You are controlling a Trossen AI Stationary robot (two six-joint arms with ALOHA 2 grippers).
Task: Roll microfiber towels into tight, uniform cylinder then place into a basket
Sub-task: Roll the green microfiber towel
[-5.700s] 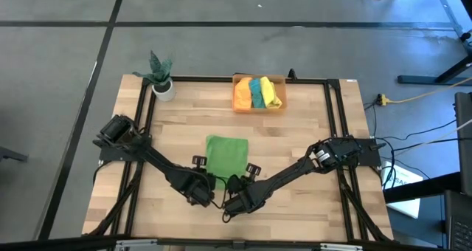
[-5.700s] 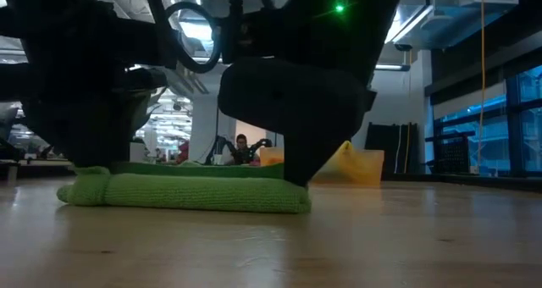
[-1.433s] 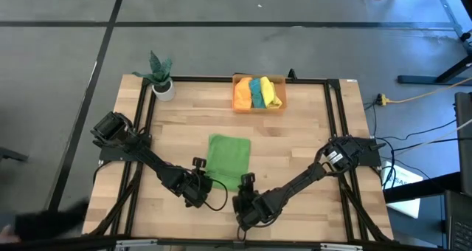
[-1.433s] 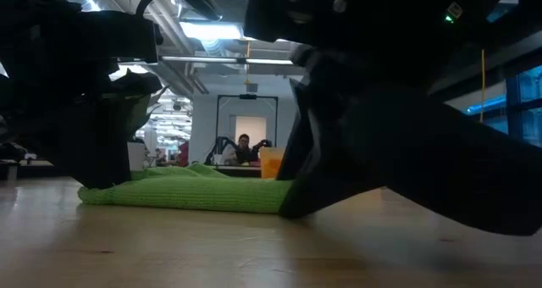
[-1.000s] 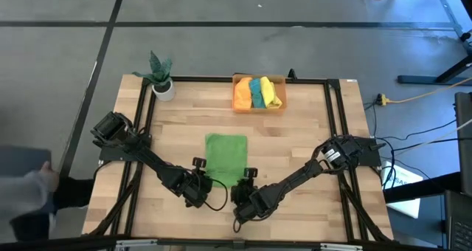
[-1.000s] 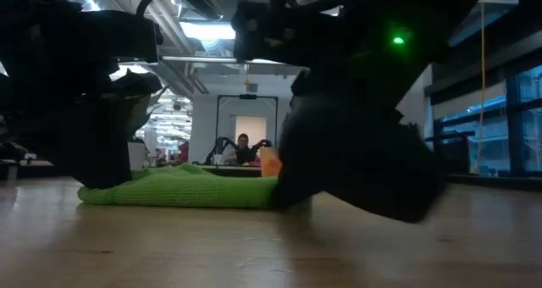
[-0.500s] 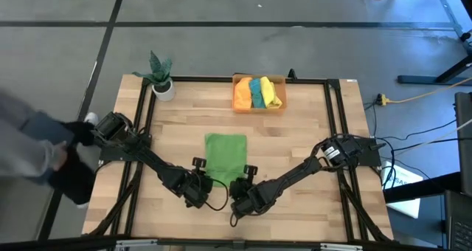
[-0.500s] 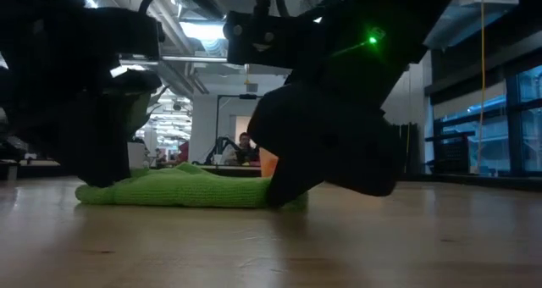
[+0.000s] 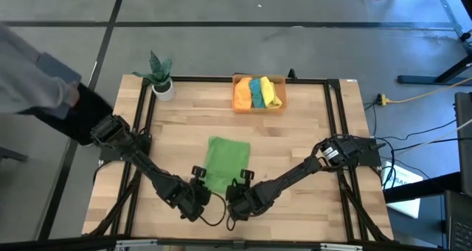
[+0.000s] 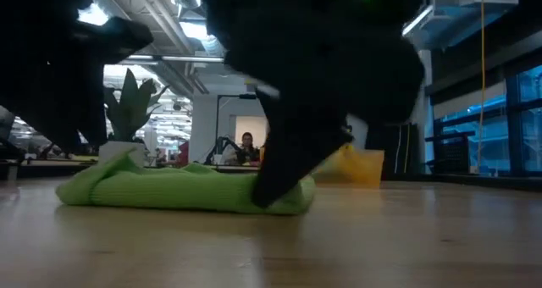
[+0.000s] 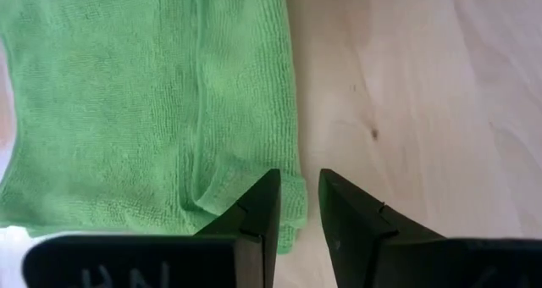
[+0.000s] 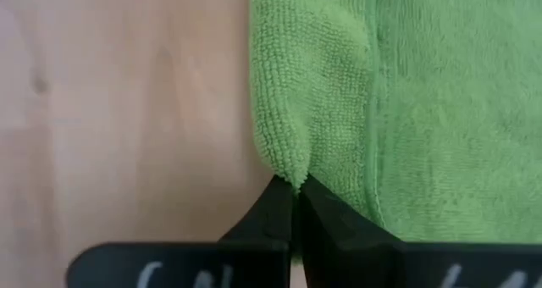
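Right gripper [image 12: 295, 191] jaws were pressed together, pinching the near corner of the green towel [image 9: 226, 161]. Left gripper [image 11: 298, 205] jaws stood slightly apart at the towel's other near corner, straddling its edge; grip not clear. Towel lay flat mid-table [image 9: 310, 133], just ahead of both grippers, long axis running away from them toward the basket [image 9: 259, 104] at the far edge, which already held the orange, teal and yellow towels. Both arms about equally near. Rolling would likely go from this near edge forward. Potted plant [image 9: 161, 75] at far left corner, well apart.
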